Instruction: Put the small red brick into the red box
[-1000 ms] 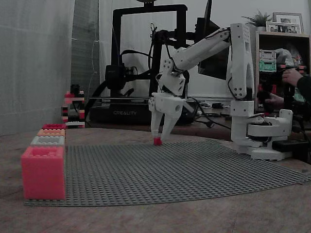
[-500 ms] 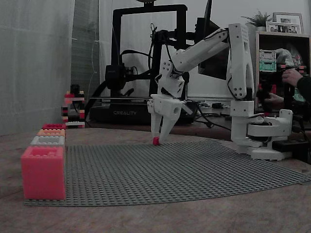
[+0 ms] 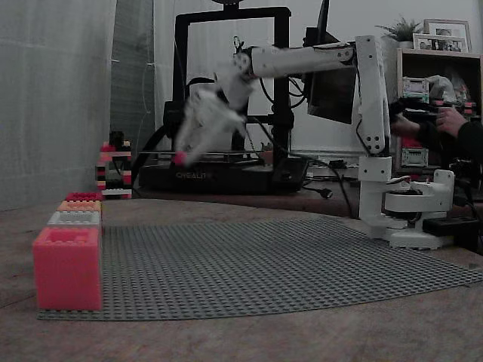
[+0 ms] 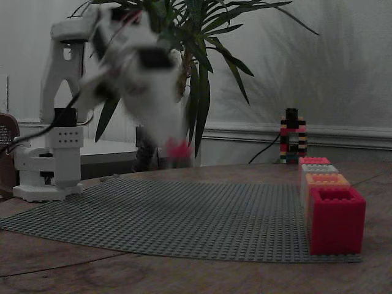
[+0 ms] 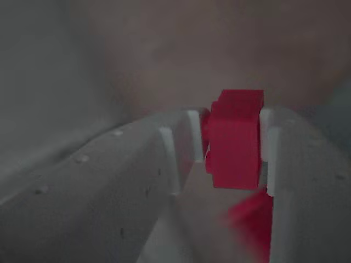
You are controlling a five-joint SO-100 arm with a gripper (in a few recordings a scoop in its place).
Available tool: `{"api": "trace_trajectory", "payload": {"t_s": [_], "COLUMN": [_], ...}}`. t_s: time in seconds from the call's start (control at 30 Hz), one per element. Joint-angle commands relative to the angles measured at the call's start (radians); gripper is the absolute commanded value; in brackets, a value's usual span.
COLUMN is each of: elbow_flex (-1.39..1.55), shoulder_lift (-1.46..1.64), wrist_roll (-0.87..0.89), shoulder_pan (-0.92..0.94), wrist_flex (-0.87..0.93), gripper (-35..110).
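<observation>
A grey studded mat (image 3: 287, 264) covers the table. At its left edge in this fixed view stands a row of boxes, the red box (image 3: 83, 197) rearmost. High up and right of it, the gripper (image 3: 183, 156) pinches the small red brick (image 3: 179, 158).

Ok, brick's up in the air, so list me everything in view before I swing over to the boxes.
Small red brick: one, bright red, clamped between the fingertips, raised above the baseplate.
Boxes: four in a row at the plate's edge; red box nearest in a fixed view, then orange, grey, another red.
Baseplate: one, grey, studded, on the table.
Brick tower: one, multicoloured, behind the row.
3D printer: one, black, background.
Plant: one, green, behind the arm.
Person's hand: right edge.
Gripper: white, blurred.
</observation>
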Motion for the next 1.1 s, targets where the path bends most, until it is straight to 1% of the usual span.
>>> {"api": "trace_trajectory", "payload": {"t_s": [0.0, 0.07, 0.2, 0.3, 0.6, 0.83, 1.07], "elbow_flex": [-0.233, -0.325, -0.466, -0.545, -0.857, -0.985, -1.014], "shoulder_lift": [-0.043, -0.118, -0.255, -0.356, -0.617, -0.707, -0.756], "wrist_roll": [-0.071, -0.092, -0.104, -0.077, -0.018, 0.014, 0.031], "shoulder_pan": [-0.091, -0.123, -0.181, -0.207, -0.265, -0.291, -0.284], "wrist_flex": [-0.144, -0.181, -0.135, -0.133, 0.005, 0.094, 0.100], "gripper": [0, 0, 0, 0, 0, 0, 0]}}
